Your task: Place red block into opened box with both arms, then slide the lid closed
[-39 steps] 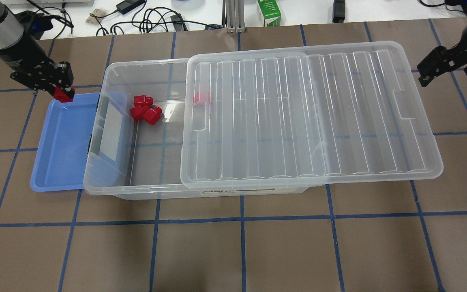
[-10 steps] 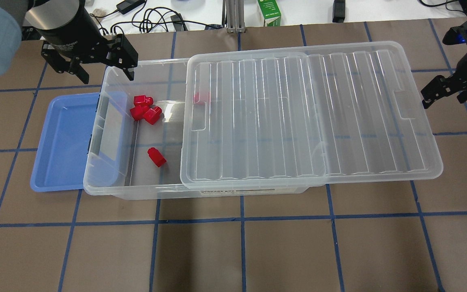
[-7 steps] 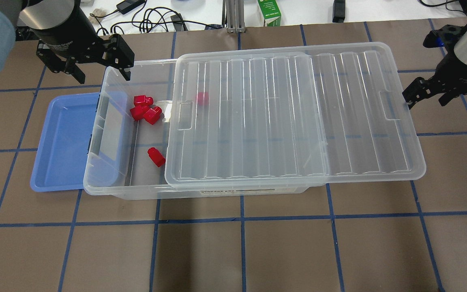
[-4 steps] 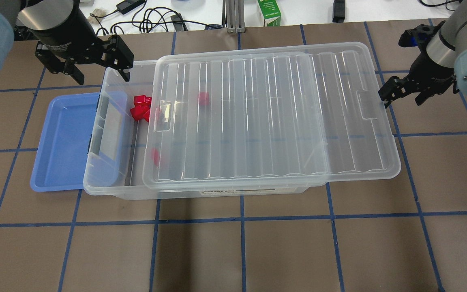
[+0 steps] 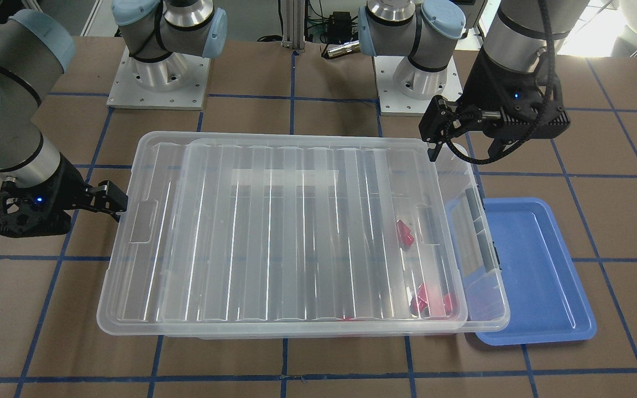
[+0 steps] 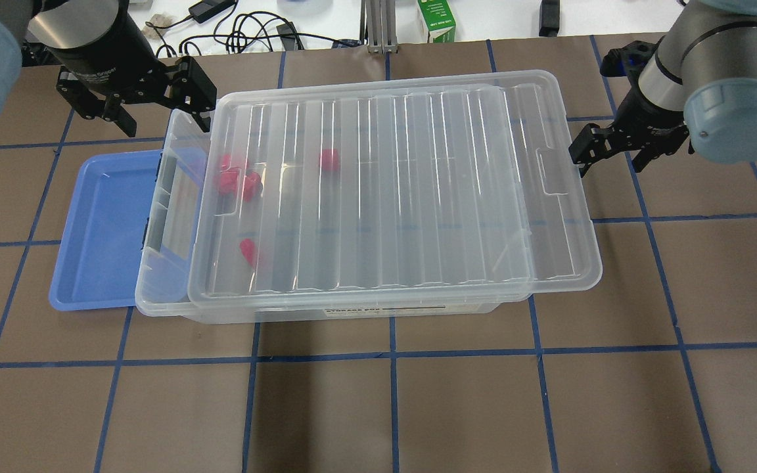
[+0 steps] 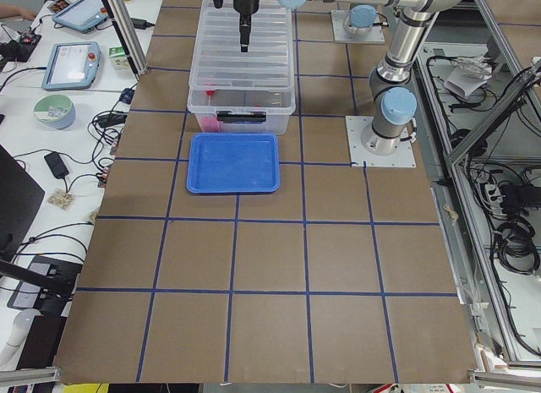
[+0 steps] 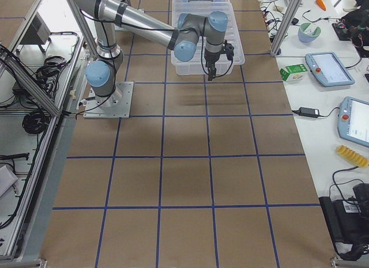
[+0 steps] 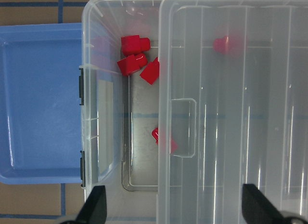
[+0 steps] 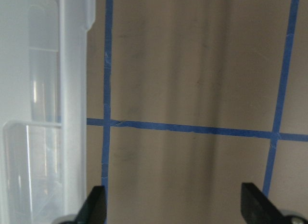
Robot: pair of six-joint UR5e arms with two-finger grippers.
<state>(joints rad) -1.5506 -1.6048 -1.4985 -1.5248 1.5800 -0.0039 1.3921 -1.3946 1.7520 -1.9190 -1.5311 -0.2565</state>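
Note:
The clear box [image 6: 155, 276] holds several red blocks. The lone red block [image 6: 247, 251] [image 9: 162, 138] [image 5: 405, 232] lies near the box's front wall, half under the lid. The ribbed clear lid [image 6: 391, 190] [image 5: 296, 232] covers most of the box, leaving a narrow strip at the left end bare and overhanging the right end. My left gripper [image 6: 165, 121] [image 5: 465, 150] hangs open and empty above the box's far-left corner. My right gripper [image 6: 608, 161] [image 10: 175, 209] is open, one finger at the lid's right short edge [image 10: 72, 113].
A shallow blue tray [image 6: 99, 230] lies partly under the box's left end. A green carton [image 6: 435, 20] and cables sit beyond the table's far edge. The arm bases [image 5: 158, 77] stand in front of the box.
My left gripper let the red block go into the box and rose away open. My right gripper has moved left, and the lid has slid left over the box.

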